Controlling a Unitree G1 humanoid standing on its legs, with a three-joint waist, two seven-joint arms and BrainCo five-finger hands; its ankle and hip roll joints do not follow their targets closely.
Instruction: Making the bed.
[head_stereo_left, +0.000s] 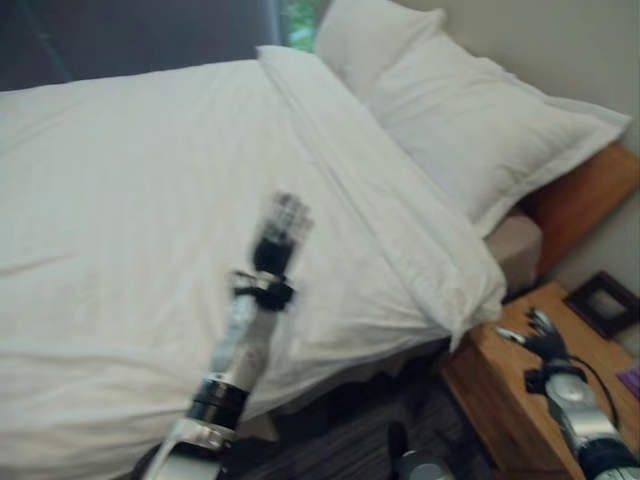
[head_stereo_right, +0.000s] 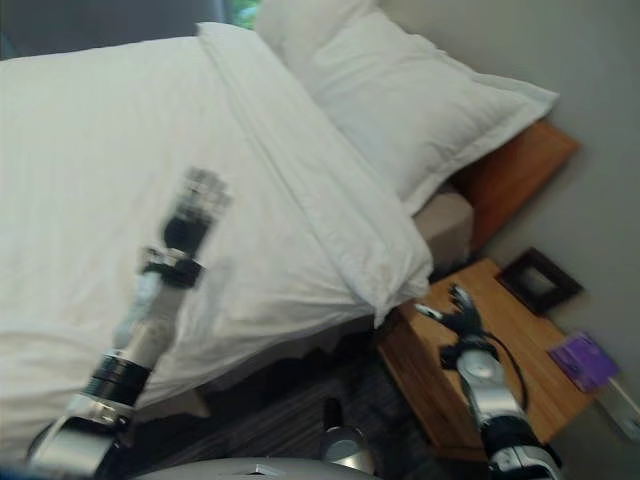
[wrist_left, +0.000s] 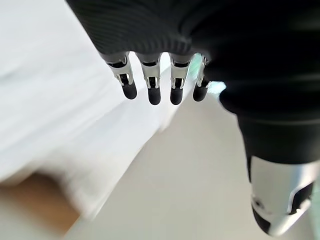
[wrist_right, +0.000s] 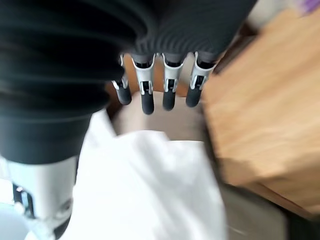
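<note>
A white duvet (head_stereo_left: 130, 200) covers the bed, with a folded-back band (head_stereo_left: 380, 190) running to its near corner (head_stereo_left: 470, 300). Two white pillows (head_stereo_left: 470, 110) lie at the head against a wooden headboard (head_stereo_left: 590, 195). My left hand (head_stereo_left: 285, 220) hovers over the middle of the duvet, fingers (wrist_left: 152, 82) straight and holding nothing. My right hand (head_stereo_left: 540, 335) is over the wooden nightstand (head_stereo_left: 500, 390), just beside the duvet corner, fingers (wrist_right: 167, 87) relaxed and empty. In the right wrist view the white corner (wrist_right: 150, 190) hangs below the hand.
A dark picture frame (head_stereo_right: 540, 280) and a purple item (head_stereo_right: 585, 360) lie on the nightstand (head_stereo_right: 520, 330). A beige mattress edge (head_stereo_left: 515, 245) shows under the pillows. Dark carpet (head_stereo_left: 350, 440) lies between bed and nightstand. A grey wall (head_stereo_right: 560, 50) rises behind the headboard.
</note>
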